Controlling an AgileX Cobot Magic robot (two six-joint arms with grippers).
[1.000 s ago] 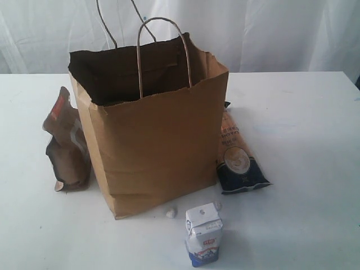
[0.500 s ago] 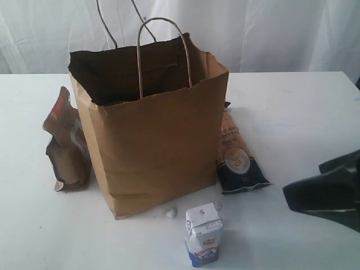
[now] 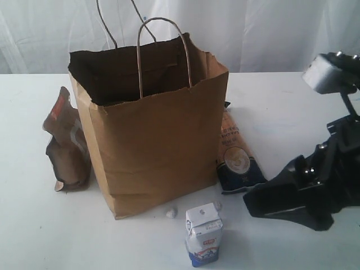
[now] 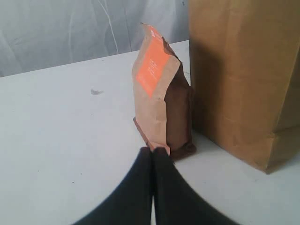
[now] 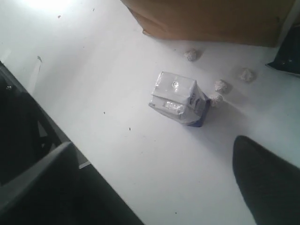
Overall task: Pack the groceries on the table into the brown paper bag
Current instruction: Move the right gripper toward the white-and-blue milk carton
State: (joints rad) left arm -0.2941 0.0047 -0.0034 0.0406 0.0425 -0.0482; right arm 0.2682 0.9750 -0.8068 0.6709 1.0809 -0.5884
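Now, carton [image 3: 203, 233] upright, right tool [image 3: 253, 201] gaping

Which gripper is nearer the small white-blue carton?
Right. The right gripper is open close by the carton; the left gripper is shut by the dark-brown pouch, across the brown paper bag.

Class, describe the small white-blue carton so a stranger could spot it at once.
Find the tall brown paper bag standing on the white table. Nearer the camera than the bag's base, standing upright and alone, is the small white-blue carton. Unlike the dark-brown pouch and orange-navy packet beside the bag, it is boxy and white.
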